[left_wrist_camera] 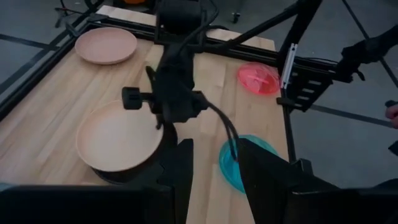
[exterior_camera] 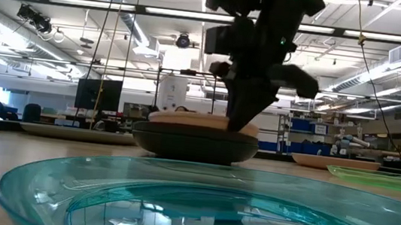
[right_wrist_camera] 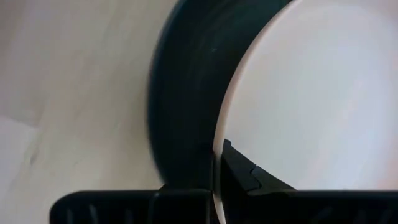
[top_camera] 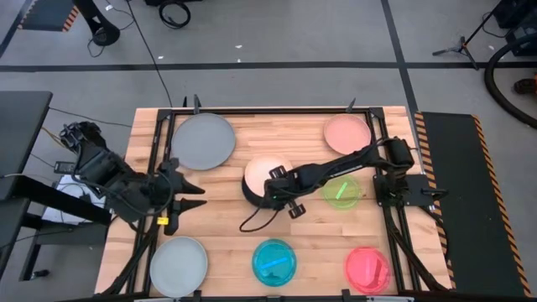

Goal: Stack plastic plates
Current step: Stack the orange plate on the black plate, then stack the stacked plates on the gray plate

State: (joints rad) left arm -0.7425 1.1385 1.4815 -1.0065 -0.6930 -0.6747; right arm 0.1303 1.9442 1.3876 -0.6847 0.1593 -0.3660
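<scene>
On the wood table (top_camera: 226,243), high view: six plates visible apart, plus a stack at centre. Grey plate (top_camera: 202,140) far-left corner area, second grey plate (top_camera: 179,265) near-left, cyan plate (top_camera: 274,261) near-centre, red plate (top_camera: 367,268) near-right, green plate (top_camera: 342,191) right of centre, partly under the right arm, salmon plate (top_camera: 347,133) far-right. Centre: cream plate (top_camera: 265,172) sitting on a dark plate (top_camera: 249,194), only its rim showing. Right gripper (top_camera: 274,190) reaches in from the right, at the near edge of the cream plate, clamped on its rim. Left gripper (top_camera: 190,195) waits at the left edge of the table, fingers partway apart, holding nothing. Black frame rails border the table; grey floor with taped lines around it, cables and a stand on the floor, hazard-striped mat at right.

Low view: cyan plate (exterior_camera: 198,203) fills the foreground. Behind it the stack, cream plate (exterior_camera: 184,119) on the dark plate (exterior_camera: 193,143), right gripper (exterior_camera: 241,121) coming down onto the cream rim. Green plate (exterior_camera: 382,177) edge at right. Room behind: big open hall, ceiling light strips, shelving, monitors, lab benches.

Left wrist view: left fingers (left_wrist_camera: 264,171) parted, nothing between. Beyond, the right gripper (left_wrist_camera: 166,124) at the cream plate (left_wrist_camera: 115,138) rim, salmon plate (left_wrist_camera: 106,45), red plate (left_wrist_camera: 259,77) and cyan plate (left_wrist_camera: 231,168) on the wood.

Right wrist view: fingers (right_wrist_camera: 239,174) pinched narrow on the cream plate (right_wrist_camera: 311,99) rim, dark plate (right_wrist_camera: 186,87) rim beside it, bare wood beyond.
</scene>
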